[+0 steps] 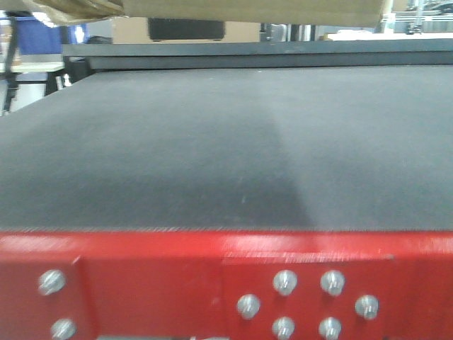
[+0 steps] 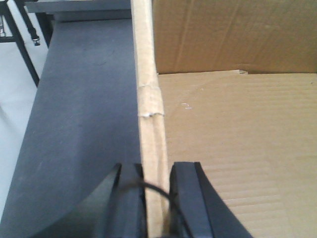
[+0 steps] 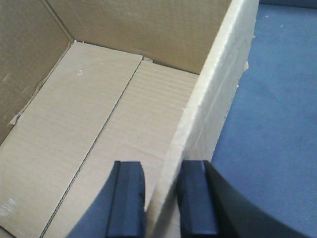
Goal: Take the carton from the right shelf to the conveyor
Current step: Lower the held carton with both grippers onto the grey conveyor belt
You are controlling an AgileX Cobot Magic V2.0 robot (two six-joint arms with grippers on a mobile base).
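carton [image 3: 99, 124]: open, empty corrugated board, likely light, walls crushable. left gripper [image 2: 157, 198] and right gripper [image 3: 161, 198] jaws clamped on opposite wall rims, over conveyor [image 1: 226, 156].

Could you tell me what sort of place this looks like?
Probably a warehouse or packing line, not a home: a dark conveyor belt on a red bolted frame, and an open corrugated carton that the left gripper and right gripper each clamp by a wall.
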